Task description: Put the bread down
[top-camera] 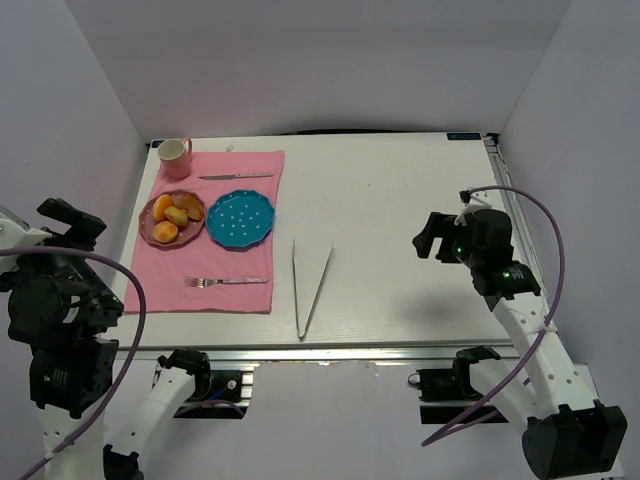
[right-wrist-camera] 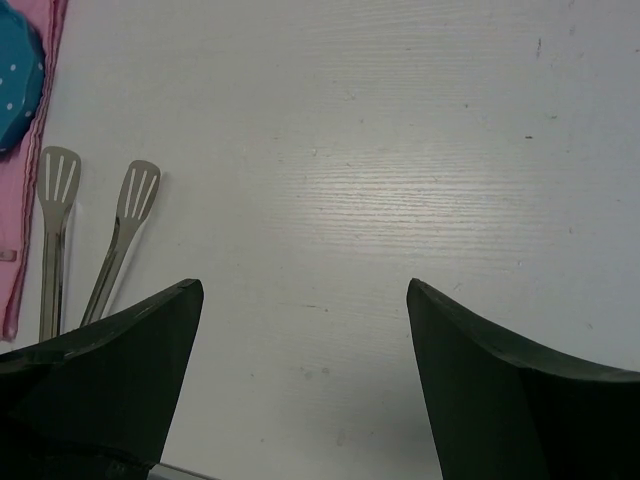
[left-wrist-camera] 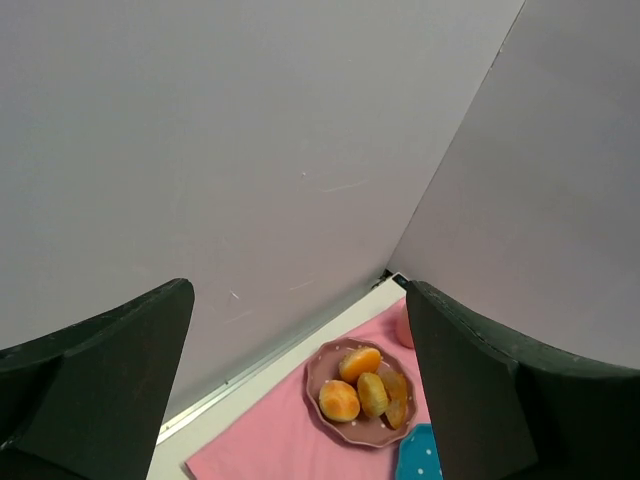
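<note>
Several golden bread rolls (top-camera: 166, 231) lie together on a mauve dotted plate (top-camera: 147, 222) at the left of a pink placemat; the same bread (left-wrist-camera: 340, 400) and plate (left-wrist-camera: 318, 372) show low in the left wrist view. Beside it sits an empty blue dotted plate (top-camera: 240, 219). My left gripper (left-wrist-camera: 300, 290) hangs high off the table's left edge, open with nothing in it, aimed about level at the walls. Over bare table on the right side, my right gripper (right-wrist-camera: 303, 287) stands open and holds nothing.
Metal tongs (top-camera: 310, 288) lie on the table between the placemat (top-camera: 250, 296) and the right arm, their tips (right-wrist-camera: 58, 180) in the right wrist view. A pink cup (top-camera: 175, 157), a knife (top-camera: 236, 176) and a fork (top-camera: 225, 281) rest on the placemat. Walls enclose the table.
</note>
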